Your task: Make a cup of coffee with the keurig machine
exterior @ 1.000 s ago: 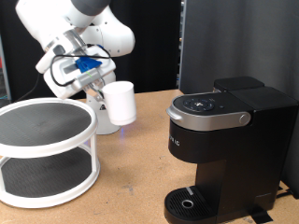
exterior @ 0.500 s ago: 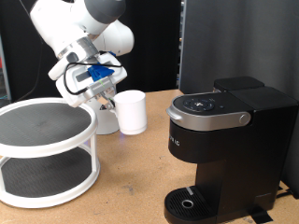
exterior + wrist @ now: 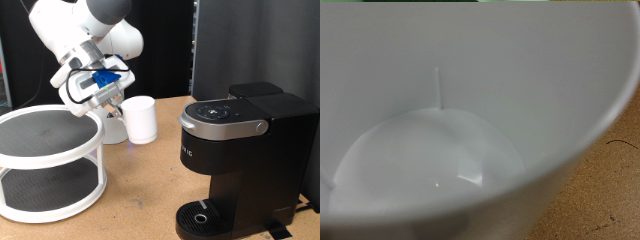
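Now our gripper (image 3: 113,103) has carried the cup (image 3: 140,119) slightly toward the keurig machine (image 3: 240,160); its fingers are closed on the cup.

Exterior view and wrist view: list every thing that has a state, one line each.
cup: upright, empty inside, above the table beside the tool.
tool: at the cup's side; its fingers are closed on the cup.
coffee maker: lid down, nothing on its round drip base.
two-tier rack: both shelves bare.
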`<action>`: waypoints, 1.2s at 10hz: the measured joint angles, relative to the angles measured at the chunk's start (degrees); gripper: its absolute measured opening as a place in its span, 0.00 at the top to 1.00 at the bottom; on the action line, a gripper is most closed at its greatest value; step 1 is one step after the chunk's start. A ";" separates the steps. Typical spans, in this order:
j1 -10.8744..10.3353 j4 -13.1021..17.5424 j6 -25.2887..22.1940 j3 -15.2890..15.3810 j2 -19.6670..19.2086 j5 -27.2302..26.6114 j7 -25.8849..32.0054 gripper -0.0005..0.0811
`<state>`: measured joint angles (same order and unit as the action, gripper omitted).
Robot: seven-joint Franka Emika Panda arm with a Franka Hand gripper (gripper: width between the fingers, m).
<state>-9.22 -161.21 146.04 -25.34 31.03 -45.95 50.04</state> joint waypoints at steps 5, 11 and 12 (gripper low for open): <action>-3.18 0.03 5.24 -0.26 -5.91 -7.30 6.91 0.91; -6.89 0.74 8.60 -1.78 -14.91 -23.74 23.54 0.91; -7.06 1.03 8.64 -1.80 -16.43 -26.47 26.35 0.91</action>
<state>-16.28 -160.18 154.68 -27.15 14.59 -72.41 76.39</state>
